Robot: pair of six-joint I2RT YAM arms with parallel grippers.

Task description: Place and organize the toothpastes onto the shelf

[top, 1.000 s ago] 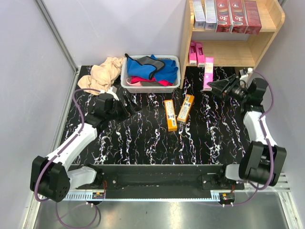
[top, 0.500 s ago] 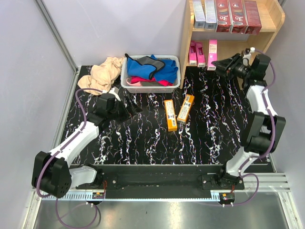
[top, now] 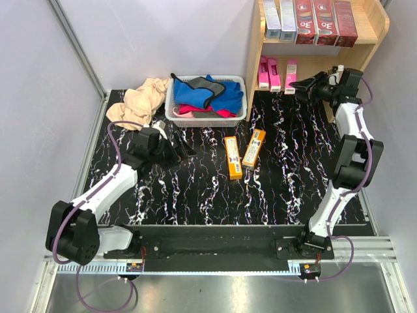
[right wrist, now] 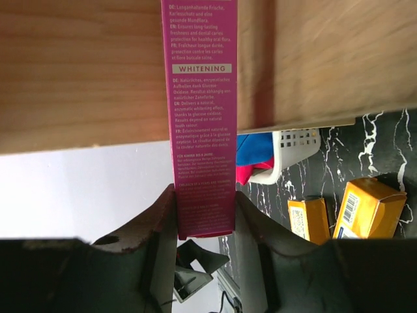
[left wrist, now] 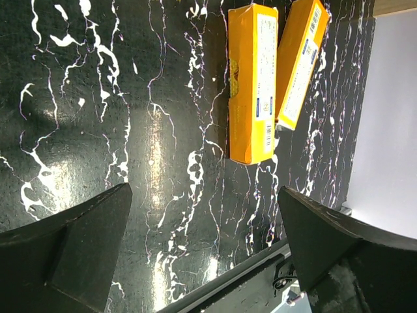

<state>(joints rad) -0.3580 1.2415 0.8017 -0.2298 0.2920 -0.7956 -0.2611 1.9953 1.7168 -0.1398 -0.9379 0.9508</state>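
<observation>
Gripping a pink box (right wrist: 199,117) marked "WHITENING", the right gripper (right wrist: 203,208) is at the shelf (right wrist: 313,65), two o'clock. The left gripper (left wrist: 203,195) gapes wide.

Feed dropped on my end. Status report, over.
Right gripper shut on pink toothpaste at lower shelf. Left gripper open above table. Two orange toothpastes on table. Shelved pink boxes close beside.

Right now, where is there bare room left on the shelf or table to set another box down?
Lower tier: bare wood right of the two pink boxes and the third pink box, but the right claw gripping it hangs in front. Upper tier is crowded by five boxes. Table: open marble nearer than the orange boxes.
</observation>
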